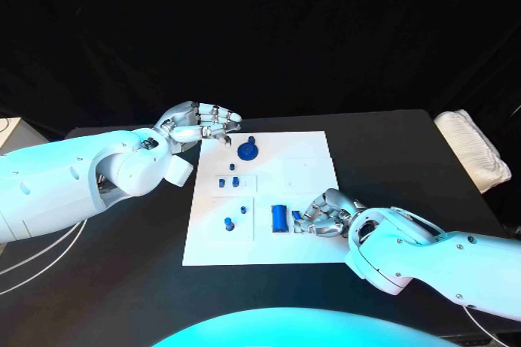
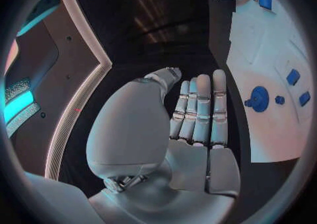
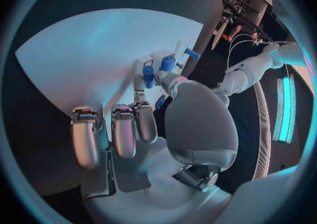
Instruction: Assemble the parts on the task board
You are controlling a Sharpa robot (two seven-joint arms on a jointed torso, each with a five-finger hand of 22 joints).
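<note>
The white task board (image 1: 293, 162) lies mid-table. On it are a round blue part (image 1: 248, 149) at the far left, several small blue pieces such as a pair (image 1: 228, 183), and a long blue block (image 1: 279, 217). My left hand (image 1: 202, 124) hovers just off the board's far left corner, fingers straight and holding nothing; its own view shows the round part (image 2: 259, 98) beside the fingers (image 2: 200, 110). My right hand (image 1: 321, 214) hovers over the board's near right, beside the block. A small blue piece (image 3: 160, 102) sits pinched between its thumb and a finger.
A white padded bundle (image 1: 473, 147) lies at the table's right edge. A pale box (image 1: 11, 130) stands off the left edge, with cables (image 1: 44, 257) hanging below my left arm. Bare black tabletop surrounds the board.
</note>
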